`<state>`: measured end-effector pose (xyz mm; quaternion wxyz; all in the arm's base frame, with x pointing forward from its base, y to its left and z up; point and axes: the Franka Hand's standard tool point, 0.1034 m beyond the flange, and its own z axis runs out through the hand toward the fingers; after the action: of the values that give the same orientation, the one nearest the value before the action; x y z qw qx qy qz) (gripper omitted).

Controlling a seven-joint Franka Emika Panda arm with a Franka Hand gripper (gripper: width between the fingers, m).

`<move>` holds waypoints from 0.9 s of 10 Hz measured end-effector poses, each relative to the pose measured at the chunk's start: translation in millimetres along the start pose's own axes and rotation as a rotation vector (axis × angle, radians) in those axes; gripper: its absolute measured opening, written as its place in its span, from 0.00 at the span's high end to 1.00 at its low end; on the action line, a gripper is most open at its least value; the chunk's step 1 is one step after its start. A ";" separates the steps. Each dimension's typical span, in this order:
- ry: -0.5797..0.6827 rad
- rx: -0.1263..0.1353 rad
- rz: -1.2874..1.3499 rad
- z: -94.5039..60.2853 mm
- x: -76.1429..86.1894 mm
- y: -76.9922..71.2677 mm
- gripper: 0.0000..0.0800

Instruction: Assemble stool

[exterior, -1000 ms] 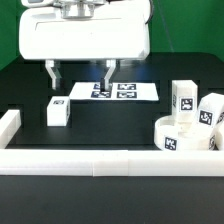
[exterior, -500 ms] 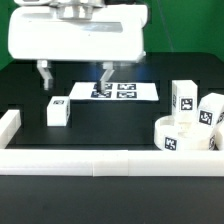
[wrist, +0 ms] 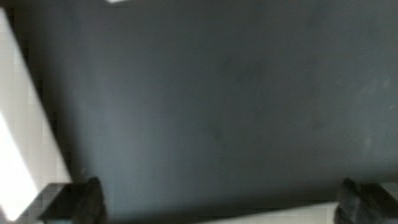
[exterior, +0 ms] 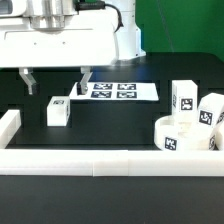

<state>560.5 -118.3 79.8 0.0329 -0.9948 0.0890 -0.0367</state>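
The round white stool seat (exterior: 185,135) lies at the exterior view's right, with two tagged white legs (exterior: 183,98) (exterior: 210,110) standing just behind it. A third leg (exterior: 57,111) lies alone at the left. My gripper (exterior: 56,82) hangs open above and slightly behind that lone leg, its dark fingers (exterior: 27,82) spread wide with nothing between them. In the wrist view the gripper (wrist: 222,205) shows only its two fingertips (wrist: 71,200) over bare black table; no leg shows there.
The marker board (exterior: 118,91) lies flat behind the gripper. A long white rail (exterior: 110,160) runs along the front and a shorter one (exterior: 8,125) along the left. A white strip (wrist: 22,130) edges the wrist view.
The gripper has travelled toward the exterior view's left, from over the marker board to above the lone leg. Its jaws have stayed wide open. No part has moved.
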 end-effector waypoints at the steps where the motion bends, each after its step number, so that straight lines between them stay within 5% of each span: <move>1: -0.047 0.014 0.000 0.7 0.4 -2.1 0.19; 2: -0.136 0.036 0.008 1.7 -5.0 -5.9 0.19; 3: -0.219 0.027 0.011 3.7 -8.6 -3.1 0.19; 5: -0.377 -0.073 -0.028 8.6 -7.3 19.4 0.19; 9: -0.628 -0.045 -0.016 12.6 -19.8 16.5 0.19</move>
<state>539.3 -130.2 64.8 0.0366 -0.9587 0.0676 0.2740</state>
